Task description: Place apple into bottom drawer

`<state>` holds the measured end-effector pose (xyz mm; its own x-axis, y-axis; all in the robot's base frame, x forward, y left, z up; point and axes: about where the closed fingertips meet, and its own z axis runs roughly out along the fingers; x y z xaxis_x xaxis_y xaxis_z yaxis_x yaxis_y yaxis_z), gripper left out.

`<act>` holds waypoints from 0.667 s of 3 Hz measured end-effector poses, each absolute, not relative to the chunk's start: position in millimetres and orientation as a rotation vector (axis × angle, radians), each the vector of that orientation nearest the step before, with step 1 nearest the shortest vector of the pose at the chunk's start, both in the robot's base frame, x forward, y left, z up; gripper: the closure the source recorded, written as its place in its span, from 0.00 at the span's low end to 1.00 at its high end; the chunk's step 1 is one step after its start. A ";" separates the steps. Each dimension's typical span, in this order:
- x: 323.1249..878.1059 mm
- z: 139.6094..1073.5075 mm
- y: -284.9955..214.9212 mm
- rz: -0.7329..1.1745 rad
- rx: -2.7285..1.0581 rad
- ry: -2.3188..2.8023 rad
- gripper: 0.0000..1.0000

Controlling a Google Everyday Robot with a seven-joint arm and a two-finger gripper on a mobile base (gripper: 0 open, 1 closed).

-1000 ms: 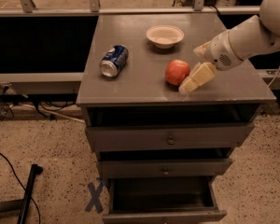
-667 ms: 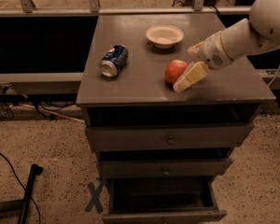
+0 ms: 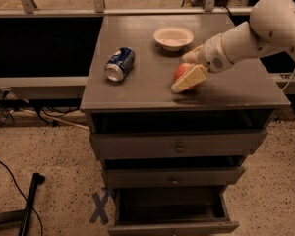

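A: What has moved since a second ago?

B: The gripper (image 3: 182,73) has slid left across the cabinet (image 3: 137,90) top. It was just right of the apple (image 3: 180,71) – now it is around it.

A: And the jaws?

B: Spread wide. One finger (image 3: 189,78) lies on the near side of the apple and hides much of it. The other is on the far side. Whether either one touches the fruit, I cannot tell.

A: Where is the apple, then?

B: On the cabinet top, right of centre and toward the near edge. It sits about where it was before.

A: The arm?

B: It comes in from the right, sloping down to the gripper.

A: What else is up there?

B: A can (image 3: 119,64) on its side, left of the apple and well apart from it. A bowl (image 3: 173,37) stands upright at the far side, near the gripper's far finger.

A: The bottom drawer (image 3: 177,227)?

B: Pulled out toward the near side – its dark inside shows. The two drawers above it are further in.
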<state>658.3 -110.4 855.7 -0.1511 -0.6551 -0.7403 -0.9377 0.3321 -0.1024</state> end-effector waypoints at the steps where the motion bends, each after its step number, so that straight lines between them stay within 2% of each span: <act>1: 649.1 842.5 -109.9 0.529 -1.408 1.917 0.42; 2: 631.4 852.3 -109.0 0.559 -1.402 1.875 0.65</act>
